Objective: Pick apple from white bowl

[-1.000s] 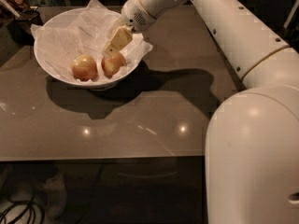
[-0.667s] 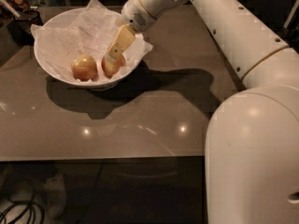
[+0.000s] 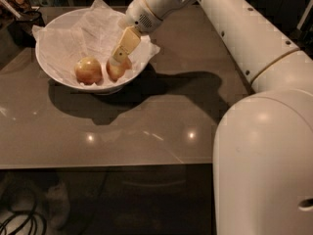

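Apple (image 3: 117, 73): in white bowl (image 3: 53, 67), right of paler apple (image 3: 88, 70)
Axis: roundish, I cannot tell its pointing
My gripper (image 3: 116, 61): right at apple's top; width I cannot tell

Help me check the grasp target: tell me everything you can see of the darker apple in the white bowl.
The apple is small, round and smooth-skinned, reddish with an orange-yellow blush. It sits on crumpled white paper in the right part of the white bowl, close beside a paler apple. The tool slants in from the upper right, its tip on the apple's top, hiding part of it.
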Controlling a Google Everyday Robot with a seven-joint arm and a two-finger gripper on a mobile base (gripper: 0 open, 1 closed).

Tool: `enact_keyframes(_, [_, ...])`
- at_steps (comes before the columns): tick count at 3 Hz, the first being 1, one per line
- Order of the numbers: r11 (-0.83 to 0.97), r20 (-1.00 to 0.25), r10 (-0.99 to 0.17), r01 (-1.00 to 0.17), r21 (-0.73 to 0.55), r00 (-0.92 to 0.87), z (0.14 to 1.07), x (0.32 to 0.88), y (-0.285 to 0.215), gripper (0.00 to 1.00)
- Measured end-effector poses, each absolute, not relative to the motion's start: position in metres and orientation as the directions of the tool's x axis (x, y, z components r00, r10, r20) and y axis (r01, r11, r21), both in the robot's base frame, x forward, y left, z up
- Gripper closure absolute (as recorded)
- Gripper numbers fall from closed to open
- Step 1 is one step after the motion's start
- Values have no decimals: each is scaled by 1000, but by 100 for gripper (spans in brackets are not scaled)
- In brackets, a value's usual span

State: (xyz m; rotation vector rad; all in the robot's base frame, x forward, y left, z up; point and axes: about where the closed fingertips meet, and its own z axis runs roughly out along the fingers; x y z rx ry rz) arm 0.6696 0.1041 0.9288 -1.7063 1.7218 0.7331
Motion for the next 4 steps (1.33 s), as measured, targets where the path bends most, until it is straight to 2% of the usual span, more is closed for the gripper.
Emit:
enact_keyframes(1, [29, -726, -687, -999, -20, -6, 927, 670, 106, 0])
enact_keyframes(3, [55, -687, -726, -998, -10, -33, 921, 672, 105, 10])
enact_keyframes(4, [74, -659, -751, -997, -15, -45, 917, 672, 101, 11])
